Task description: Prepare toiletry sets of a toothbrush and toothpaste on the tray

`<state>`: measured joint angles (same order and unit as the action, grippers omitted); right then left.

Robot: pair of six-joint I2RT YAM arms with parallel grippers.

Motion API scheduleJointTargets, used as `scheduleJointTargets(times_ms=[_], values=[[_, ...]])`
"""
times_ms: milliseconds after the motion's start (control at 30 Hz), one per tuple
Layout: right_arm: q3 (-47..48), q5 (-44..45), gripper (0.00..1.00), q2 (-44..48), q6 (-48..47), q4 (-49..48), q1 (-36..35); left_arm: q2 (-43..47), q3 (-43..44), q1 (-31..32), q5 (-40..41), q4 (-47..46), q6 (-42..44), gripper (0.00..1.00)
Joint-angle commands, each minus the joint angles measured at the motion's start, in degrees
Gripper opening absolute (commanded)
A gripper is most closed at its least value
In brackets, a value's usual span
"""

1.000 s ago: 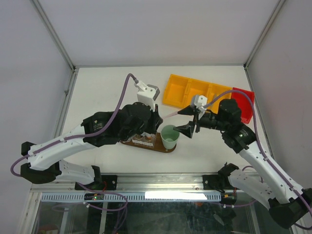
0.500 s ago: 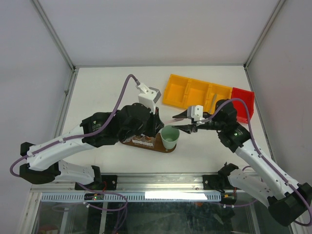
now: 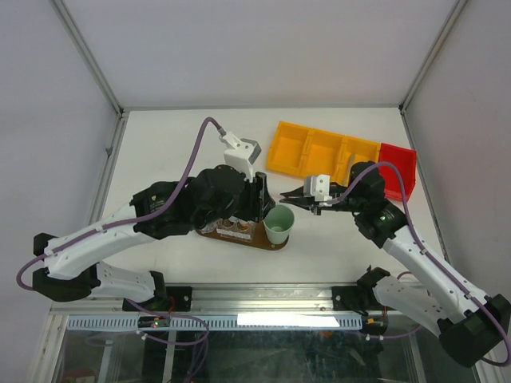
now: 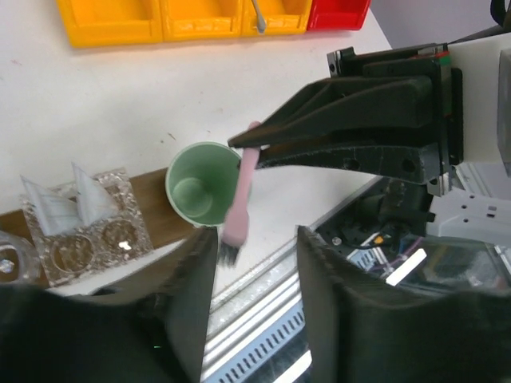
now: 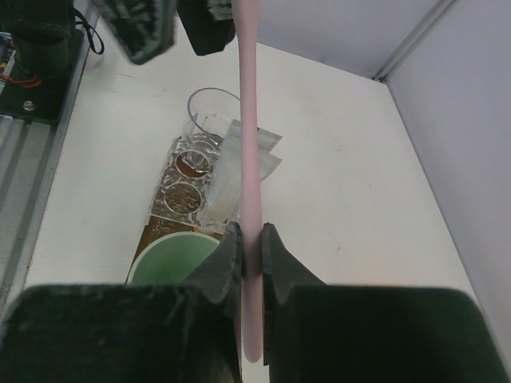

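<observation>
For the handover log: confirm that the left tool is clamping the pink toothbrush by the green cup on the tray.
Wrong arm. It is the right tool that is clamping the pink toothbrush by the green cup on the tray; the right wrist view shows it shut on the handle.

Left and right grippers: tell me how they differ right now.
The right gripper is shut on the pink toothbrush; the left gripper is open and empty. The left gripper points down at the table; the right gripper lies nearer level, aimed toward the left one. Both hover close to the green cup.
</observation>
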<state>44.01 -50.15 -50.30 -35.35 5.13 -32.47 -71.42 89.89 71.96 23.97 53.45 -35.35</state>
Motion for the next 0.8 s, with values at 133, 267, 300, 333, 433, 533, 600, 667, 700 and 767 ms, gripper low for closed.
scheduleJointTargets(times_ms=[133, 267, 300, 333, 433, 533, 600, 667, 700, 767], values=[[-0.2, 3.4, 0.0, 2.8, -1.1, -3.0, 0.3, 2.5, -1.5, 0.4, 0.7, -4.8, -3.5, 0.78], [-0.2, 3.3, 0.0, 2.5, -1.1, -2.5, 0.2, 3.1, -1.3, 0.4, 1.9, -5.8, -3.6, 0.76], [-0.2, 3.1, 0.0, 2.5, -1.1, -2.4, 0.2, 3.1, -1.0, 0.5, 2.5, -5.8, -3.3, 0.73], [-0.1, 2.6, 0.0, 2.4, -1.0, -2.3, 0.2, 3.2, -0.8, 0.5, 3.1, -5.8, -3.1, 0.71], [0.2, 1.2, 0.0, 1.9, -1.1, -1.7, 0.3, 3.6, -0.5, 0.5, 4.6, -6.2, -2.8, 0.67], [0.5, 0.2, 0.0, 1.6, -0.9, -1.2, 0.2, 3.6, -0.1, 0.4, 5.1, -6.3, -1.9, 0.57], [1.1, -0.4, 0.0, 1.4, -1.0, -0.4, 0.3, 3.3, -0.1, 0.5, 4.9, -6.4, -1.3, 0.55], [2.1, -1.4, 0.0, 1.1, -1.0, 1.2, 0.3, 2.7, 0.2, 0.4, 4.7, -6.5, -0.3, 0.51], [2.7, -2.1, 0.0, 0.8, -1.2, 2.2, 0.3, 2.2, 0.5, 0.4, 4.4, -6.4, 0.6, 0.49], [3.6, -3.0, 0.0, 0.2, -1.6, 3.7, 0.3, 1.6, 1.0, 0.4, 4.1, -6.2, 1.1, 0.45]])
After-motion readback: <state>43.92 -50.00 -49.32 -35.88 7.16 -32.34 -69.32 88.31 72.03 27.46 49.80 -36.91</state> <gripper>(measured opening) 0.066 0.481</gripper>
